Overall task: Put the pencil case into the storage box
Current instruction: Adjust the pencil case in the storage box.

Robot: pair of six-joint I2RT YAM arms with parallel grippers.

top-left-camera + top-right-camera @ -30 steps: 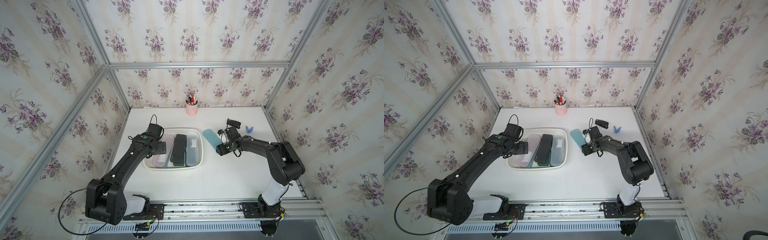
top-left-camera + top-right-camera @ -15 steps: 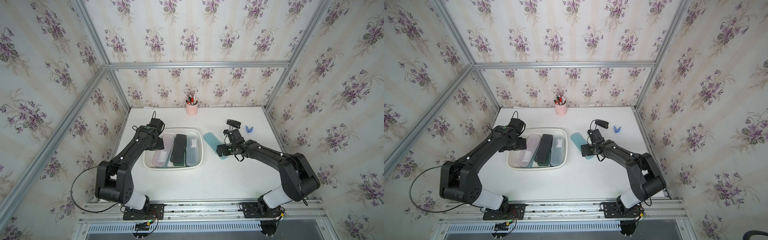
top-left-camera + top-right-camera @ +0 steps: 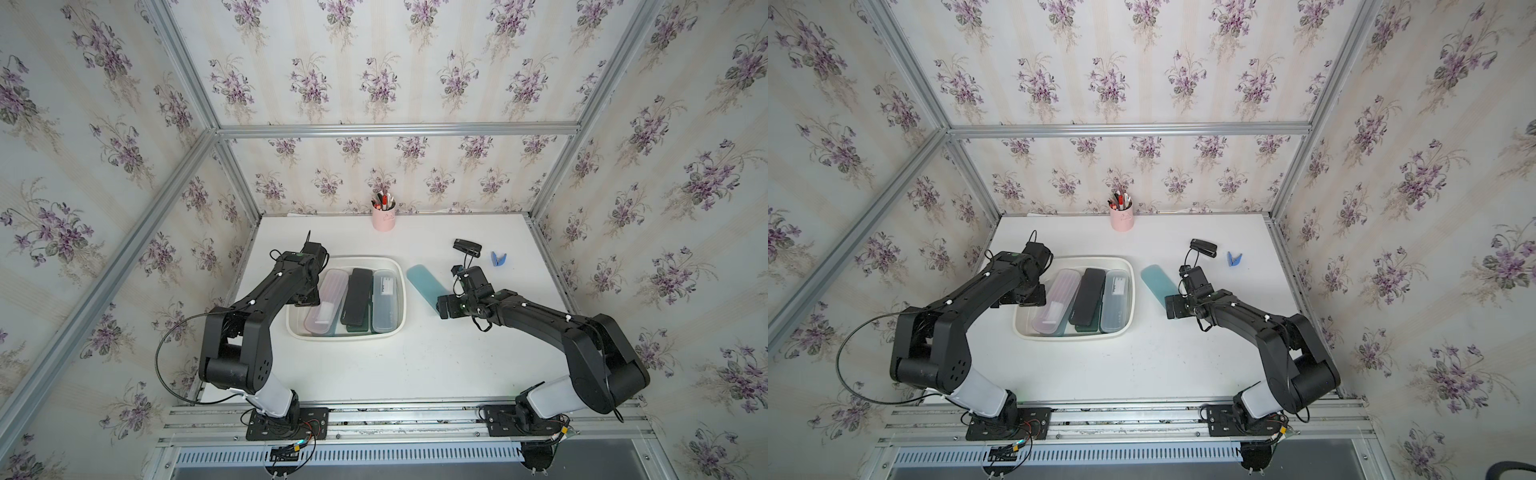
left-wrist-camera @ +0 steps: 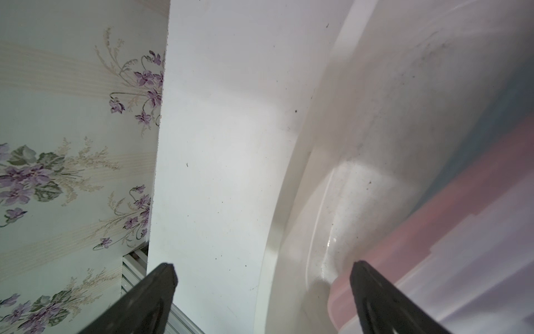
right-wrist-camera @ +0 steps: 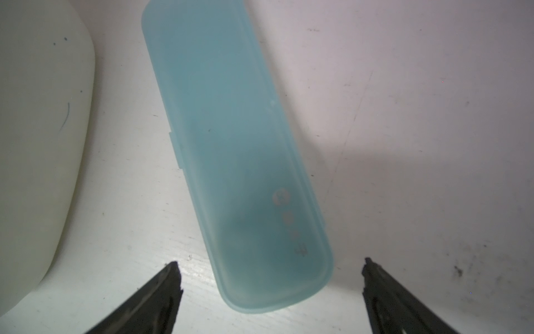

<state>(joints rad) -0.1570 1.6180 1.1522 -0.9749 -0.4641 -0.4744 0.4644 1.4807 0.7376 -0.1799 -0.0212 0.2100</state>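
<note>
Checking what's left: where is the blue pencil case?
In both top views the blue pencil case lies flat on the table right of the storage box, one end between the jaws of the open right gripper.

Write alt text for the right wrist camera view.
A translucent light-blue pencil case lies flat on the white table, its near end between the open jaws of the right gripper, which does not grip it. The rounded white wall of the storage box stands beside the case, bare table between them.
</note>
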